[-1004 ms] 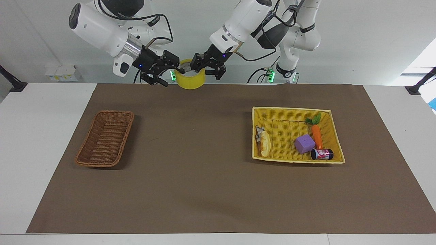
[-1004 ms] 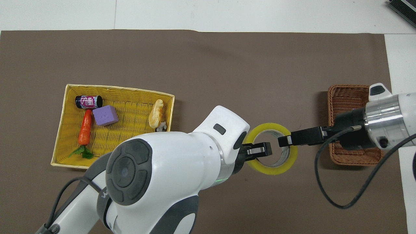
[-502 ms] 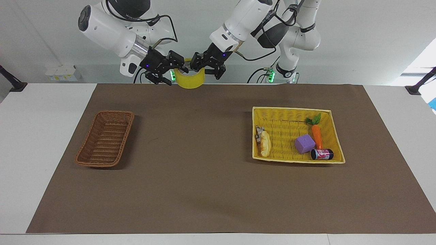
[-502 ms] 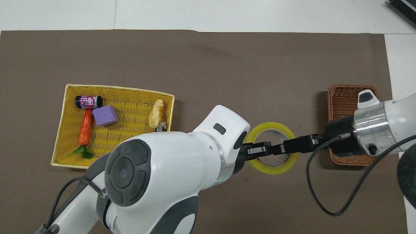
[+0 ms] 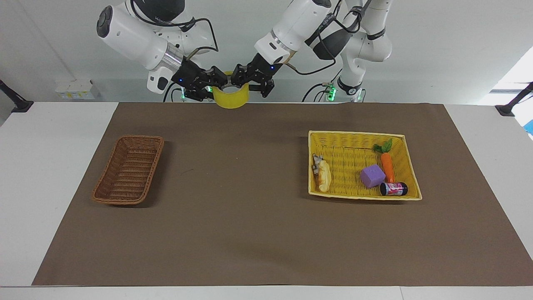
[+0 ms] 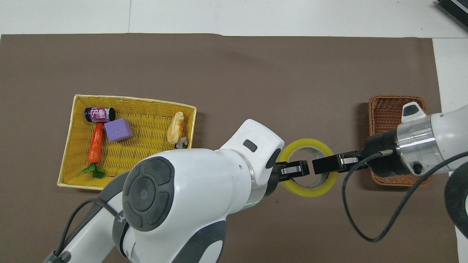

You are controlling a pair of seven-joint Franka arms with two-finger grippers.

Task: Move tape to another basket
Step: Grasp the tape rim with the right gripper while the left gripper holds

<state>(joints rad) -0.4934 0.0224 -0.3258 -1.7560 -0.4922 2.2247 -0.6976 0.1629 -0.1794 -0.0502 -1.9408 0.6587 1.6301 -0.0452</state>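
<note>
The brown basket [image 5: 129, 170] sits on the surface [image 5: 250, 233] toward the right arm's end, its long axis running from nearer the robots to farther from them. The right pincer [image 5: 213, 83] is clamped on one wall of the tape [image 5: 231, 98]. The roll hangs in the air between both arms, hole upward (neither basket lies under it). The left pincer [image 5: 245, 81] grips the facing wall. The right arm is judged nearer the basket, so the carry falls to it.

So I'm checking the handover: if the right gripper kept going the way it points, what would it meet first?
Probably the left gripper, tip to tip across the tape hole, though depth is unclear.
</note>
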